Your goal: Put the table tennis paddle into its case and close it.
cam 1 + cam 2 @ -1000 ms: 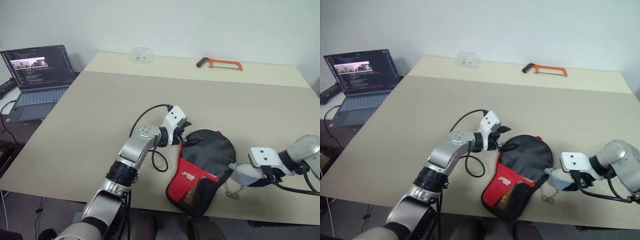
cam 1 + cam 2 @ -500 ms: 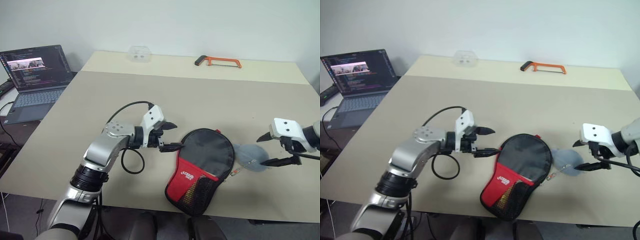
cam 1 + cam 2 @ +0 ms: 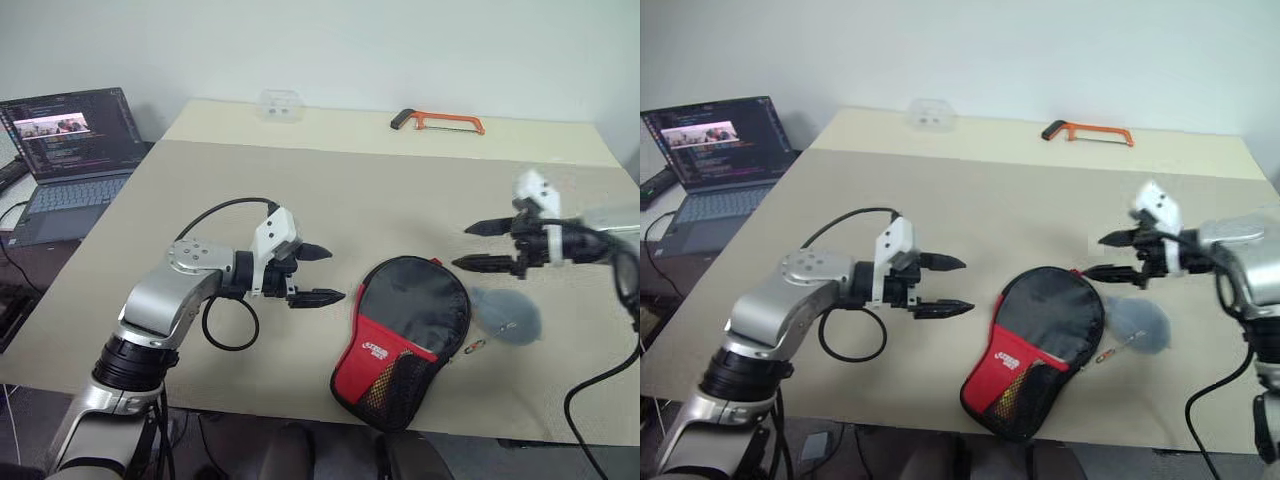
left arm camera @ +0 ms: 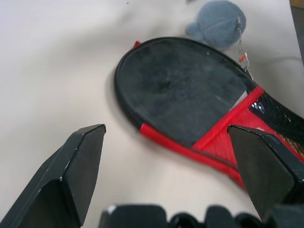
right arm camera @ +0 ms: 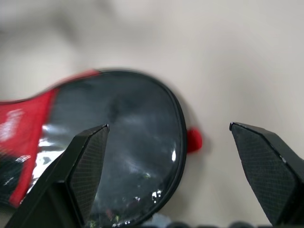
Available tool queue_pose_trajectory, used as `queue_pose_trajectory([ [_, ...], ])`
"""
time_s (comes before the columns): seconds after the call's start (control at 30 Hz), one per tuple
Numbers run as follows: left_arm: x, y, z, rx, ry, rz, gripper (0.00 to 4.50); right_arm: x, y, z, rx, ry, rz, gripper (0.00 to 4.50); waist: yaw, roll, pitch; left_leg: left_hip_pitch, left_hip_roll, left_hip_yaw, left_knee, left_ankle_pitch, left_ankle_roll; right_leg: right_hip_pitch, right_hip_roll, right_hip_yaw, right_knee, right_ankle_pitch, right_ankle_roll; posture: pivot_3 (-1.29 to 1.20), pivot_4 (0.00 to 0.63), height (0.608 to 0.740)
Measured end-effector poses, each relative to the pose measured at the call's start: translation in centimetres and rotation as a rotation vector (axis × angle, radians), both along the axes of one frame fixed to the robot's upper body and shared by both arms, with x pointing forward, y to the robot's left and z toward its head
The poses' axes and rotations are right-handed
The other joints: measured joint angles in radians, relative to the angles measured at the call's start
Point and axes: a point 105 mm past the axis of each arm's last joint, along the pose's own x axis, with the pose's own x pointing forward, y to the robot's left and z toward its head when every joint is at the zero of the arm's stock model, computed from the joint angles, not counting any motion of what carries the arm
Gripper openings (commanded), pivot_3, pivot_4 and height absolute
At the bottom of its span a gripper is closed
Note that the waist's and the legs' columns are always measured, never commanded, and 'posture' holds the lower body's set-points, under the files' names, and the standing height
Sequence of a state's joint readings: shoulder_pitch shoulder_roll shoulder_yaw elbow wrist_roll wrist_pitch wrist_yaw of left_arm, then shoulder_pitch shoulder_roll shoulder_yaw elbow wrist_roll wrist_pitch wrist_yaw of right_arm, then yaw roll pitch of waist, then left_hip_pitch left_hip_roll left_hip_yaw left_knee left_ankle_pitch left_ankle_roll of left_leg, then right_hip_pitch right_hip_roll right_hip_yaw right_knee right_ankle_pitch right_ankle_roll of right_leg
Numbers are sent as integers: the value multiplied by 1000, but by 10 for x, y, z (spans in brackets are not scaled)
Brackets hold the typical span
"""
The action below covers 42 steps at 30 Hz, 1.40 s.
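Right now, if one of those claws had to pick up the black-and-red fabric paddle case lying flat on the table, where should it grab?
Probably the rounded black end of the black-and-red fabric paddle case. It lies flat and thin, so the fingers would have to pinch its piped rim. That end faces the open right gripper, which hovers just above and beyond it. The open left gripper could come at the rim from the other side.

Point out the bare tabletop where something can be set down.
Widest free patch: between the hacksaw at the far edge and the case. Also bare: between the laptop and the left tool. Crowded: the near right, where case, grey pouch and right tool cluster.
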<state>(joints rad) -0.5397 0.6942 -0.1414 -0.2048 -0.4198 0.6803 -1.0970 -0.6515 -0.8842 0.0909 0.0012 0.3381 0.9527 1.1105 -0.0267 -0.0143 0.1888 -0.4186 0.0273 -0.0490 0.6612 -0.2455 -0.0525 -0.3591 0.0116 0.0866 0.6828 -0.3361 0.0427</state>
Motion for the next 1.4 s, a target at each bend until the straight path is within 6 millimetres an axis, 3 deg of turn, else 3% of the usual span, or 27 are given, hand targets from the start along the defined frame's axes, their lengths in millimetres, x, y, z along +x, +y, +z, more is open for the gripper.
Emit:
queue_pose_trajectory([
  [0.3, -15, 8, 4, 17, 11, -40, 4500, -1, -5, -35, -17, 166, -215, 4466, -3, 0, 0, -8, 1, 4, 1, 0, 0, -14, 1, 1, 9, 0, 0, 0, 150, 740],
  [0.43, -20, 12, 4, 31, 10, -54, 4500, -6, -2, -47, 11, 221, -232, 3252, -5, 0, 0, -7, 0, 5, 1, 0, 0, -14, 3, 2, 11, 0, 0, 0, 150, 740],
  [0.77, -28, 14, 9, 21, -20, -64, 4500, -4, -1, -47, 32, 200, -241, 118, -5, 0, 0, -7, 1, 6, 2, 0, 0, -14, 3, 2, 13, 0, 0, 0, 150, 740],
  [0.87, -28, 15, 9, 22, -24, -62, 4500, -2, 1, -46, 22, 172, -221, 18, -6, 0, 0, -6, 1, 7, 2, 0, 0, -14, 3, 3, 14, 0, 0, 0, 150, 740],
  [1.13, -25, 12, 10, 16, -36, -50, 4500, 24, 19, -46, -244, -71, 31, 18, -38, -1, 0, 3, 1, 12, 2, 1, 1, -10, 4, 9, 16, 1, 1, 0, 150, 740],
  [1.4, -23, 13, 10, 18, -43, -34, 4500, 50, 34, -45, -318, -176, 143, 18, -67, -4, -1, 7, 2, 15, 3, 5, 2, -9, 4, 12, 16, 7, 1, 0, 150, 740],
])
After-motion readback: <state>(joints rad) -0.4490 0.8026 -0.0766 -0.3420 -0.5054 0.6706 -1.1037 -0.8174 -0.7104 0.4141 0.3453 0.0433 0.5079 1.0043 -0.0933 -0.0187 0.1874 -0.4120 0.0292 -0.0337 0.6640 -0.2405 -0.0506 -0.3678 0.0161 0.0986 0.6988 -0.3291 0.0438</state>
